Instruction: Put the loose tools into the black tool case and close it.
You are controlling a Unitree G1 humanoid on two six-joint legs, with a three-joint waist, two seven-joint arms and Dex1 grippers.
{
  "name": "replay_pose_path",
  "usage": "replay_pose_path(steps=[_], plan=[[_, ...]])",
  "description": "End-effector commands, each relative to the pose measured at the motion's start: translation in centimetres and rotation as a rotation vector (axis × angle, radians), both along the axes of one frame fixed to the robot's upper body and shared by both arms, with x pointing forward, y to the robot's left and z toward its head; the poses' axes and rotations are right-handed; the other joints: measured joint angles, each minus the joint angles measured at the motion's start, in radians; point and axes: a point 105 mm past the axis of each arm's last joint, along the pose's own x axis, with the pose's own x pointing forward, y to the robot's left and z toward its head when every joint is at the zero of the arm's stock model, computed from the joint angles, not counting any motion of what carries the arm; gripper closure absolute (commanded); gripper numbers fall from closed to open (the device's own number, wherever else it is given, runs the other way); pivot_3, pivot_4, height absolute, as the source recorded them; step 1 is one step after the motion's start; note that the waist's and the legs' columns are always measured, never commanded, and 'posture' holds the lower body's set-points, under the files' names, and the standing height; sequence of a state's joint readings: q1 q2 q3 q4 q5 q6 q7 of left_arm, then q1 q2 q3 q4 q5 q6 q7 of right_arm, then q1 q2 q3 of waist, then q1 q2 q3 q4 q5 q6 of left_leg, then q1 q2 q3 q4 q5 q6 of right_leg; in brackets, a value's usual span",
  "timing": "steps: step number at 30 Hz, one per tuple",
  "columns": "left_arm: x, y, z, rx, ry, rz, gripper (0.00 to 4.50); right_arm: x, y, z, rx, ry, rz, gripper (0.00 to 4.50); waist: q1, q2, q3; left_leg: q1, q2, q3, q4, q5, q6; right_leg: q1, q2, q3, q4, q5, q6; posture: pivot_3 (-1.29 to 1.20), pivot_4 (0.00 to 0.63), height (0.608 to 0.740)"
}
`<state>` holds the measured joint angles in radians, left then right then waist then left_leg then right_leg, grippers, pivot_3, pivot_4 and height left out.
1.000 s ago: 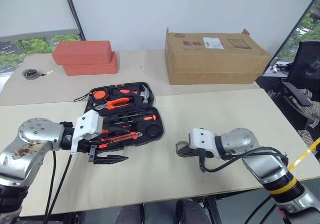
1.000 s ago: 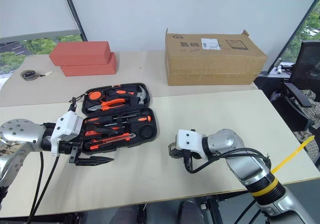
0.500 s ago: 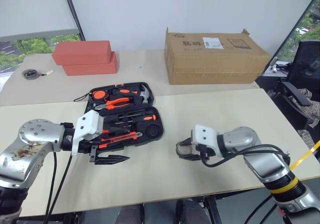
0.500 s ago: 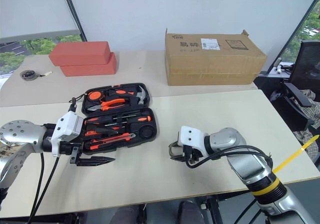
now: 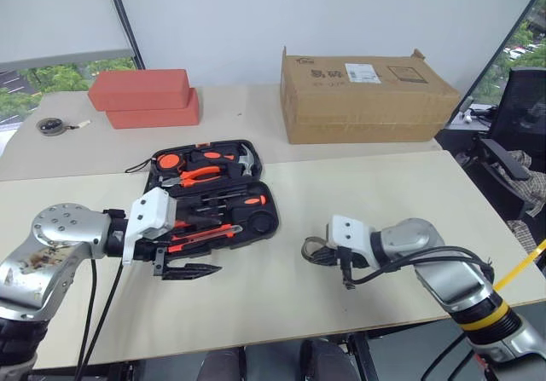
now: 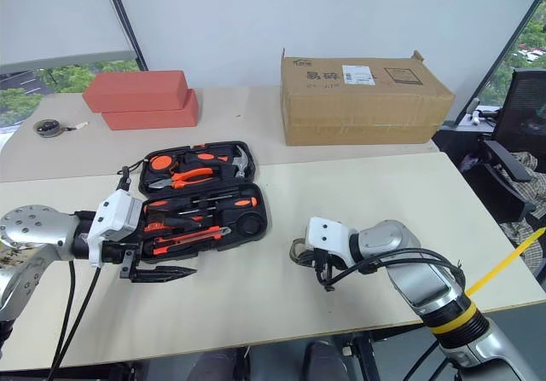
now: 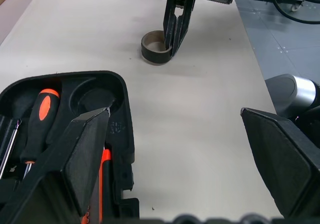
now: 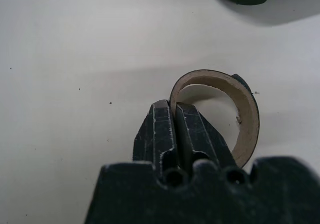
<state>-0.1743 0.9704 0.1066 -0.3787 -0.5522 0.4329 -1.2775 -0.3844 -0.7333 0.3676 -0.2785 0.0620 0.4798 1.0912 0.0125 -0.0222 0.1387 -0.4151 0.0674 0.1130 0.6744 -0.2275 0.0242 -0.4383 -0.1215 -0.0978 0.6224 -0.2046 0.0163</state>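
So the black tool case (image 5: 212,195) sits open toward the table's (image 5: 384,185) left side, back half by its rear edge, with screwdrivers (image 5: 223,203) and a utility knife (image 5: 200,236) in the recesses. Left gripper (image 5: 189,270) hangs wide open just in front of it. Right gripper (image 8: 175,115) is pinched shut on the wall of a tape roll (image 8: 240,114) mid-table.

One open black tool case (image 5: 209,195), two red bricks (image 5: 145,98) stacked upper left, one cardboard box (image 5: 367,95), one tape ring (image 8: 220,111), and maybe one small tape measure (image 5: 53,125) far left.
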Motion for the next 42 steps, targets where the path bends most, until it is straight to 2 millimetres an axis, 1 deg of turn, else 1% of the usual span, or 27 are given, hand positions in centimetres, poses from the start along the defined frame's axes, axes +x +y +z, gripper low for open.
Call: replay_pose_path(steps=[1,4,5,7,9,14,18,20,21,23,25,26,27,28,29,30,31,34,36,37,40,42], plan=[[0.0,0.4,0.8,-0.006,-0.054,0.024,0.0,0.8,1.1,3.0,0.072,-0.079,0.039,4.41,0.0,0.0,0.0,0.0,0.0,0.0,0.0,0.0,0.0,0.0,0.0,0.0,0.0,0.0,0.0,0.0,0.15,0.713],[0.2,1.2,0.8,-0.006,-0.059,0.075,0.0,1.5,2.3,4.5,0.1,-0.111,0.074,4.41,-0.005,0.0,0.0,0.0,0.0,0.0,0.0,0.0,0.0,0.0,0.0,0.0,0.001,0.0,0.0,0.0,0.15,0.713],[0.4,1.7,0.8,-0.008,-0.065,0.106,0.0,1.9,2.9,4.9,0.108,-0.128,0.09,4.41,-0.006,0.0,0.0,0.0,0.001,0.0,0.0,0.0,0.0,0.0,0.0,0.0,0.001,0.0,0.0,0.0,0.15,0.713],[0.6,2.4,0.8,-0.01,-0.074,0.149,0.0,2.6,4.0,5.4,0.116,-0.146,0.114,4.41,-0.008,0.0,0.0,0.001,0.001,0.0,0.0,0.0,0.0,0.0,0.001,0.0,0.001,0.0,0.0,0.0,0.15,0.713],[0.6,3.0,0.9,-0.017,-0.08,0.181,0.0,3.3,5.1,5.5,0.117,-0.159,0.14,4.41,-0.007,0.0,0.0,0.001,0.001,0.0,0.0,0.0,0.0,-0.001,0.001,0.0,0.001,0.0,0.0,0.0,0.15,0.713],[0.5,3.8,0.9,-0.019,-0.088,0.227,0.0,4.6,7.1,5.3,0.106,-0.184,0.18,4.41,-0.002,0.0,0.0,0.0,0.0,0.001,0.0,0.0,0.0,0.0,0.001,0.0,0.001,0.0,-0.001,0.0,0.15,0.713],[0.4,3.8,0.7,-0.024,-0.089,0.242,0.0,5.0,8.4,5.1,0.116,-0.196,0.205,4.41,-0.003,0.0,0.0,0.0,0.0,0.003,0.0,0.0,0.0,0.0,0.001,0.0,0.001,0.0,-0.001,0.0,0.15,0.713],[0.3,3.7,0.7,-0.026,-0.089,0.243,0.0,4.9,8.5,4.9,0.104,-0.197,0.221,3.74,-0.003,0.0,0.0,0.0,0.001,0.003,0.0,0.0,-0.001,-0.001,0.001,-0.001,0.001,0.0,-0.001,0.0,0.15,0.713],[0.2,3.6,0.7,-0.027,-0.089,0.243,0.0,4.9,8.5,4.8,0.103,-0.195,0.228,3.55,-0.004,0.0,0.0,0.0,0.001,0.003,0.0,0.0,-0.001,-0.001,0.001,-0.001,0.002,0.0,0.0,0.0,0.15,0.713],[0.2,3.6,0.7,-0.029,-0.088,0.245,0.0,4.7,8.7,4.9,0.117,-0.189,0.233,2.81,-0.004,0.0,0.0,0.0,0.001,0.003,0.0,0.0,-0.001,-0.001,0.001,-0.001,0.002,0.0,-0.001,0.0,0.15,0.713],[0.2,3.7,0.6,-0.028,-0.086,0.249,0.0,4.4,9.1,5.1,0.135,-0.187,0.245,2.18,-0.005,0.0,0.0,0.0,0.001,0.003,0.0,0.0,-0.002,-0.001,0.001,-0.001,0.002,0.0,-0.001,0.0,0.15,0.713],[0.2,3.7,0.5,-0.028,-0.085,0.251,0.0,4.3,9.2,5.2,0.144,-0.19,0.248,1.74,-0.006,0.0,0.0,0.0,0.001,0.003,0.0,0.0,-0.002,-0.001,0.001,-0.001,0.002,0.0,-0.001,0.0,0.15,0.713],[0.2,3.7,0.5,-0.028,-0.084,0.253,0.0,4.3,9.3,5.4,0.154,-0.192,0.248,1.46,-0.007,0.0,0.0,0.0,0.001,0.003,0.0,0.0,-0.002,-0.001,0.001,-0.001,0.002,0.0,-0.001,0.0,0.15,0.713],[0.2,3.8,0.5,-0.028,-0.084,0.254,0.0,4.3,9.4,5.7,0.166,-0.196,0.246,1.05,-0.007,0.0,0.0,0.0,0.001,0.003,0.0,0.0,-0.002,-0.001,0.001,-0.001,0.002,0.0,-0.001,0.0,0.15,0.713],[0.3,3.8,0.5,-0.027,-0.084,0.255,0.0,4.4,9.5,6.2,0.19,-0.201,0.24,0.79,-0.007,0.0,0.0,0.0,0.001,0.003,0.0,0.0,-0.002,-0.001,0.001,-0.001,0.002,0.0,-0.001,0.0,0.15,0.713],[0.3,3.8,0.5,-0.027,-0.083,0.256,0.0,4.4,9.5,6.8,0.218,-0.203,0.232,0.37,-0.007,0.0,0.0,0.0,0.001,0.003,0.0,0.0,-0.002,-0.001,0.001,-0.001,0.002,0.0,-0.001,0.0,0.15,0.713],[0.3,3.8,0.5,-0.027,-0.083,0.256,0.0,4.5,9.5,7.7,0.255,-0.21,0.22,0.05,-0.007,0.0,0.0,0.0,0.001,0.003,0.0,0.0,-0.002,-0.001,0.001,-0.001,0.002,0.0,-0.001,0.0,0.15,0.713],[0.4,3.8,0.5,-0.028,-0.084,0.256,0.0,4.9,9.1,9.3,0.317,-0.216,0.186,0.01,-0.007,0.0,0.0,0.0,0.001,0.003,0.0,0.0,-0.002,-0.001,0.001,-0.001,0.002,0.0,-0.001,0.0,0.15,0.713],[0.5,3.8,0.5,-0.028,-0.086,0.257,0.0,5.4,8.4,9.7,0.328,-0.216,0.153,0.01,-0.006,0.0,0.0,0.0,0.001,0.003,0.0,0.0,-0.002,0.0,0.001,-0.001,0.002,0.0,-0.001,0.0,0.15,0.713],[0.5,3.8,0.5,-0.028,-0.086,0.256,0.0,5.8,7.6,9.6,0.317,-0.218,0.13,0.01,-0.006,0.0,0.0,0.0,0.001,0.003,0.0,0.0,-0.002,0.0,0.001,-0.001,0.002,0.0,-0.001,0.0,0.15,0.713],[0.5,3.8,0.5,-0.028,-0.085,0.254,0.0,6.7,5.5,8.5,0.249,-0.215,0.087,0.78,-0.003,0.001,0.0,0.0,0.001,0.003,0.0,0.0,-0.002,0.0,0.001,-0.001,0.002,0.0,-0.001,0.0,0.15,0.713],[0.5,3.8,0.6,-0.028,-0.085,0.253,0.0,6.7,4.8,7.8,0.217,-0.201,0.086,1.46,-0.004,0.0,0.0,0.0,0.001,0.003,0.0,0.0,-0.002,0.0,0.001,-0.001,0.001,0.0,-0.001,0.0,0.15,0.713]])
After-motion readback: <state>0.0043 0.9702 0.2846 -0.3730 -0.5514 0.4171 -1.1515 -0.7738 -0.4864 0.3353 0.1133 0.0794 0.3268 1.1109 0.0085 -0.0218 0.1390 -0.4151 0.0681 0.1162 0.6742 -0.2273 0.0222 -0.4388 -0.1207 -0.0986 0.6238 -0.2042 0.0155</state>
